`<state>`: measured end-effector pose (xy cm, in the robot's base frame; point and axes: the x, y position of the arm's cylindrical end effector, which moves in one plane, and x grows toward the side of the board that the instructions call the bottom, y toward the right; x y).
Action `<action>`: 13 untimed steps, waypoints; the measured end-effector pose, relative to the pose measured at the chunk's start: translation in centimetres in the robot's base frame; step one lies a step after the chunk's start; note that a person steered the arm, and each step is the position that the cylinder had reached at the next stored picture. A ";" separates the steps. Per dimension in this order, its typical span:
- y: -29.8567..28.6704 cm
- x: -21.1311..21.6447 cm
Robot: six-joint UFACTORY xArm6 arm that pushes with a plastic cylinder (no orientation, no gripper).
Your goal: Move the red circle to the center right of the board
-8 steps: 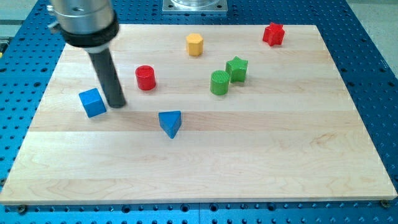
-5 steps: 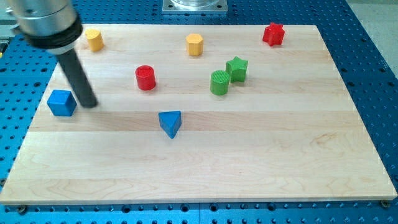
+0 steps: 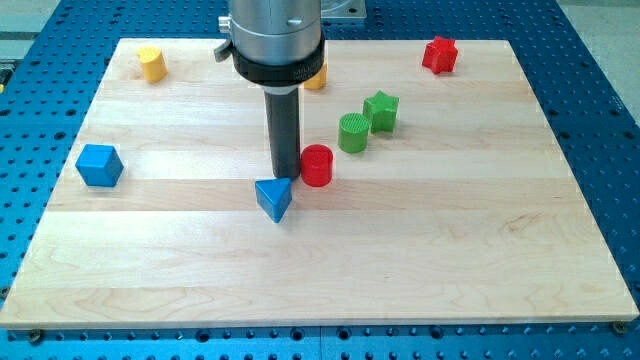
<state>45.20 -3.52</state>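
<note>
The red circle (image 3: 317, 165), a short red cylinder, stands near the board's middle, just left of centre. My tip (image 3: 285, 176) is right beside it on its left, touching or nearly touching it. The blue triangle (image 3: 274, 199) lies just below my tip. The rod rises to a large metal collar (image 3: 275, 40) at the view's top.
A green cylinder (image 3: 352, 133) and a green star (image 3: 381, 110) sit up and right of the red circle. A red star (image 3: 439, 55) is at the top right. A yellow block (image 3: 151, 63) is at the top left, another yellow block (image 3: 318, 77) is partly behind the collar. A blue cube (image 3: 99, 165) sits at the left.
My tip went left, pushing the blue cube leftward, then swung right to the red circle's left side. The red circle has moved right and down. A yellow block at top left came into view.
</note>
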 end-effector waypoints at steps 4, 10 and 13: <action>6.1 1.1; 12.2 -5.4; 19.8 -4.6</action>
